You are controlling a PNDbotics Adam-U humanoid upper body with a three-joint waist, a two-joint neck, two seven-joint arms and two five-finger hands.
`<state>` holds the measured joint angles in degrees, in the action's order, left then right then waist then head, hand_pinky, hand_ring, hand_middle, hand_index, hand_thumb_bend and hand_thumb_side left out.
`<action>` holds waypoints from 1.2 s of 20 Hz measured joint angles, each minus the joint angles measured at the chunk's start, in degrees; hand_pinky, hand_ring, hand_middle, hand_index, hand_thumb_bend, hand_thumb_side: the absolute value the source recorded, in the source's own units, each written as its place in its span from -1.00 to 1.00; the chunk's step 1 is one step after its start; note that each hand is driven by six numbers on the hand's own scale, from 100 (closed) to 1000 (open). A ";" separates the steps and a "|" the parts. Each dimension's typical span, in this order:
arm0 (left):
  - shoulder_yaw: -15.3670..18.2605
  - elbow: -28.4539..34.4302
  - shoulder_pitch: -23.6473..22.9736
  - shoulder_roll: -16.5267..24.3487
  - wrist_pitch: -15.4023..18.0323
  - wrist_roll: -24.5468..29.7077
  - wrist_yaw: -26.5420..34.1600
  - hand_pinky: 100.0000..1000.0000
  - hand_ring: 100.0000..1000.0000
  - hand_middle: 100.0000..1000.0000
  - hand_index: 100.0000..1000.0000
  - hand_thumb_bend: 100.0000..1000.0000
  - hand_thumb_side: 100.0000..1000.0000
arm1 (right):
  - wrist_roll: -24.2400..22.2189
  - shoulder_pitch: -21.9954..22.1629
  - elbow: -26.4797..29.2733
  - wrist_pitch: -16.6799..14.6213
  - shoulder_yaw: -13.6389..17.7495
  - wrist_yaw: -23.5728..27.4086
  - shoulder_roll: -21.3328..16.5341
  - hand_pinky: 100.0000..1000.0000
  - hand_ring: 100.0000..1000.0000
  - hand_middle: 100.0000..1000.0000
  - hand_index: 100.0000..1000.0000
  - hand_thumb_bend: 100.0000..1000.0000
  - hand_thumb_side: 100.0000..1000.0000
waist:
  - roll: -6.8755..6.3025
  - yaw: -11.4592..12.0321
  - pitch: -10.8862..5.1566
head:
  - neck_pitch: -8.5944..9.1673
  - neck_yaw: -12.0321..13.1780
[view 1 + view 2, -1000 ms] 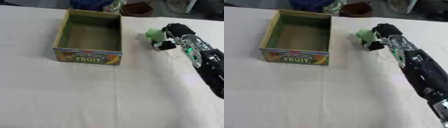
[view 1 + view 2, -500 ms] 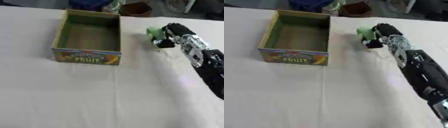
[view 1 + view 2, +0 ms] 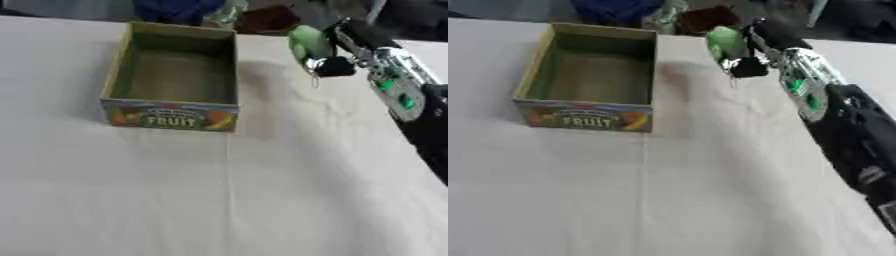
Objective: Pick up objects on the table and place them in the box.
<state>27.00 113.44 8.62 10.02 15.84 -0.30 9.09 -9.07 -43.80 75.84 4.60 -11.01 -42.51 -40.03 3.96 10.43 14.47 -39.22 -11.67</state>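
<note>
Surface [image 3: 219, 200]: white cloth, bare in the near half, faint creases running toward the box.
Box [image 3: 171, 116]: open cardboard carton with a fruit label on its near wall; nothing shows inside it.
Right arm: black, enters from the right edge and reaches up toward the far side.
Right robot hand [image 3: 750, 52]: just right of the box's far corner, fingers curled around a pale green object.
Green object [image 3: 725, 42]: held in that robot hand, apparently lifted clear of the surface, beside the box and not yet over it.
Handling: it looks small, rounded and light, probably smooth; a wrap around its middle seems the safest hold, since a pinch at one end could let it slip.
Left robot hand: not visible.
Far edge: dark and blue shapes, indistinct.
</note>
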 measured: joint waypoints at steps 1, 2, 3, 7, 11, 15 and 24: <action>0.00 0.00 -0.02 0.00 0.00 0.00 0.01 -0.21 -0.24 -0.15 0.16 -1.00 0.48 | 0.38 -0.02 1.88 0.01 -0.18 0.08 -0.42 0.34 0.35 -0.46 -0.13 -1.00 -0.04 | -0.01 -0.01 -0.02 | 0.00 -0.01; 0.00 0.00 -0.02 0.00 0.00 0.00 0.01 -0.21 -0.24 -0.15 0.16 -1.00 0.48 | 0.74 -0.03 3.75 -0.04 -0.41 0.17 -0.77 0.34 0.35 -0.46 -0.12 -1.00 -0.05 | -0.04 -0.01 -0.03 | 0.00 -0.03; 0.00 0.00 -0.03 0.00 0.00 0.00 0.02 -0.21 -0.24 -0.15 0.16 -1.00 0.48 | 1.06 -0.08 5.55 -0.08 -0.70 0.24 -1.07 0.34 0.35 -0.46 -0.12 -1.00 -0.08 | -0.10 -0.01 -0.04 | 0.00 -0.07; -0.01 0.00 -0.07 0.01 0.01 0.00 0.09 -0.21 -0.24 -0.15 0.16 -1.00 0.47 | 1.45 -1.13 11.56 -0.41 -1.88 1.00 -1.58 0.35 0.37 -0.43 -0.08 -1.00 -0.14 | -0.23 0.20 -0.13 | 0.00 -0.32; -0.03 0.00 -0.10 0.01 0.00 0.03 0.21 -0.21 -0.24 -0.15 0.16 -1.00 0.47 | 1.81 -2.47 15.19 -0.64 -2.85 2.41 -1.59 0.35 0.36 -0.45 -0.11 -1.00 -0.16 | -0.08 0.70 -0.17 | 0.00 -0.66; -0.07 0.00 -0.10 0.01 -0.08 0.36 0.27 -0.21 -0.24 -0.15 0.16 -1.00 0.46 | 2.25 -4.62 16.42 -1.08 -4.19 3.45 -1.15 0.34 0.36 -0.43 -0.11 -1.00 -0.13 | 0.18 1.41 -0.17 | 0.00 -1.24; -1.00 0.00 0.14 0.01 0.25 1.49 0.78 -0.21 -0.25 -0.16 0.15 -1.00 0.46 | 2.39 -11.51 10.05 -2.90 -7.08 2.30 5.35 0.35 0.41 -0.13 -0.13 -1.00 -0.14 | 0.78 4.89 0.91 | 0.60 -4.15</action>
<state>26.00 113.44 8.76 10.04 16.09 1.19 9.86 -6.69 -55.31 85.88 1.70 -18.10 -40.21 -34.68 4.74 15.32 15.38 -38.61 -15.82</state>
